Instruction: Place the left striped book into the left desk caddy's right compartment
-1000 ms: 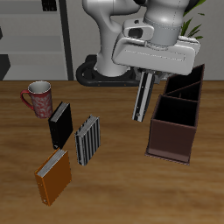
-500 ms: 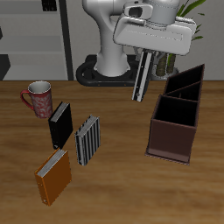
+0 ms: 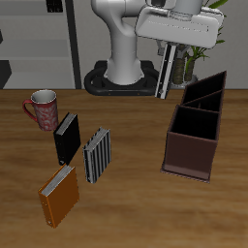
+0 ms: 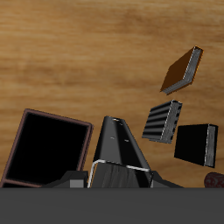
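My gripper (image 3: 172, 54) is shut on the left striped book (image 3: 167, 76) and holds it upright, high above the table, behind the near end of the left desk caddy (image 3: 192, 153). The caddy is a long maroon-brown box with black inner walls and dividers. In the wrist view the held book (image 4: 117, 140) shows edge-on between the fingers, with the caddy's open compartment (image 4: 47, 149) beside it. The look-alike striped book (image 3: 97, 155) stands on the table, also in the wrist view (image 4: 163, 121).
A black book (image 3: 66, 139), an orange book (image 3: 60, 195) and a red-and-white mug (image 3: 42, 108) stand on the table on the far side from the caddy. The robot's base (image 3: 118, 76) is at the back.
My gripper has risen with the striped book and moved back, away from the table's front edge. The things on the table have not moved.
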### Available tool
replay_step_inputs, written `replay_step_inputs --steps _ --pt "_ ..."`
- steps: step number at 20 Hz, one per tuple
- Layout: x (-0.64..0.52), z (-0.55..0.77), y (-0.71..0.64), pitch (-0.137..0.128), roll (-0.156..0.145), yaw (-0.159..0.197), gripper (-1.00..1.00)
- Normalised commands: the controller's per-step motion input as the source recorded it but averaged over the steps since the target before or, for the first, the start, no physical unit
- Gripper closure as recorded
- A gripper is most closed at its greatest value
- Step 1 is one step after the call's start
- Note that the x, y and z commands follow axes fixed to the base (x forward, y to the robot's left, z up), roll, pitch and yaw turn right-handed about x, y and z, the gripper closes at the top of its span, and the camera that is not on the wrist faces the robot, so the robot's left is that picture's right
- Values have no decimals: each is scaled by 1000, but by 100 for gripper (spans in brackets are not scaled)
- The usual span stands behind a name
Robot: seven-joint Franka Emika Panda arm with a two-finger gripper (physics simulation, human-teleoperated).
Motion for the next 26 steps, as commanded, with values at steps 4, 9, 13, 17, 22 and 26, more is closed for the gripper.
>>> replay_step_inputs --steps 4,9,13,17,22,26 --pt "-200 36 452 20 54 -9 100" --pt "-16 58 358 17 27 -7 100" --pt "81 118 137 6 -13 -43 100" --pt "74 77 142 -9 2 1 100" --pt "80 -33 165 25 12 -33 100" --pt "-4 -57 303 14 46 21 100"
